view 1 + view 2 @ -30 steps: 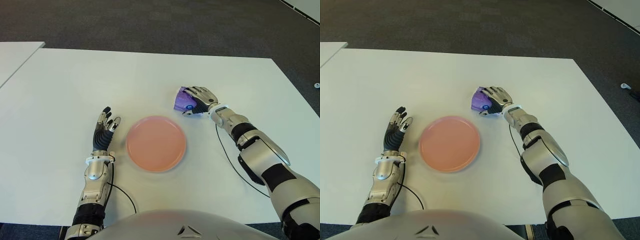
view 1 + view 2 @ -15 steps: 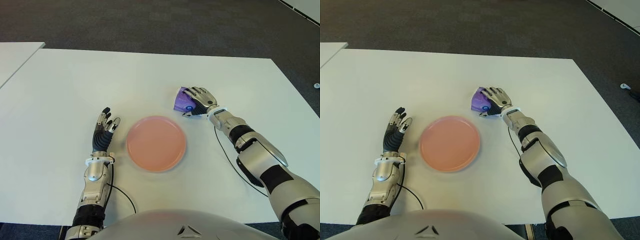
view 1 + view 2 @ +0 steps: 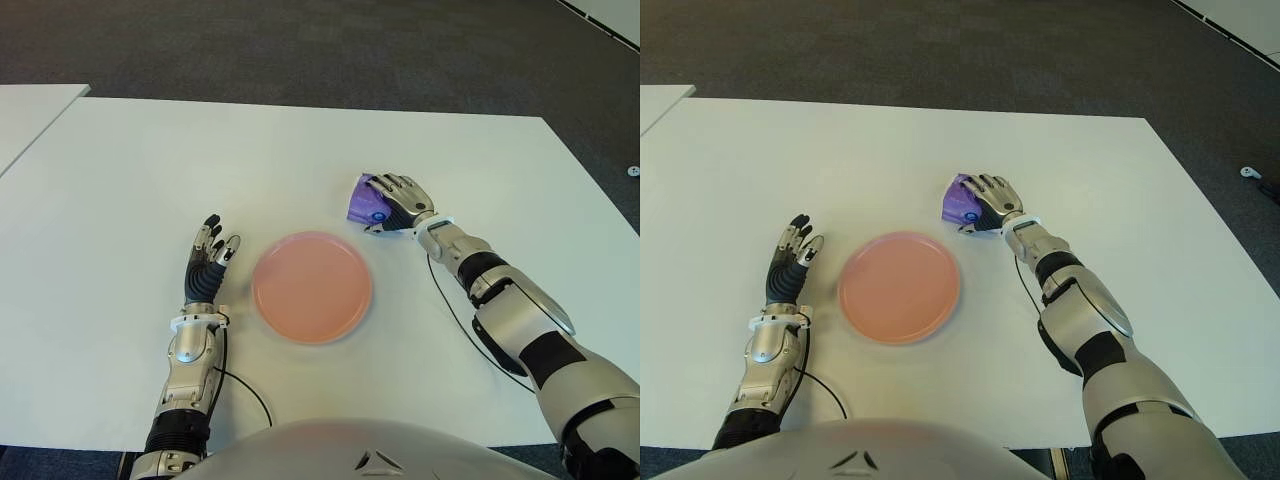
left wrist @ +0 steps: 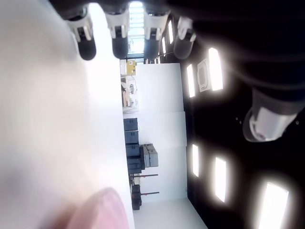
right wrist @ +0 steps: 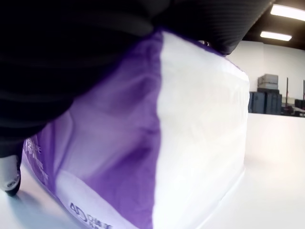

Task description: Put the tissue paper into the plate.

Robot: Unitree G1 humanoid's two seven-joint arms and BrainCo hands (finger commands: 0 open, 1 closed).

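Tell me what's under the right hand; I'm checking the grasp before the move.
Under the right hand sits a purple-and-white tissue paper pack on the white table, fingers spread over it. The pack's far side and underside are covered. The round pink plate holds nothing.

The right hand, open over the purple tissue paper pack on the white table, is barely shifting, edging a little to the left across the frames. Its forearm is nearly still. The pack is hardly moving, sitting just right of and beyond the pink plate.
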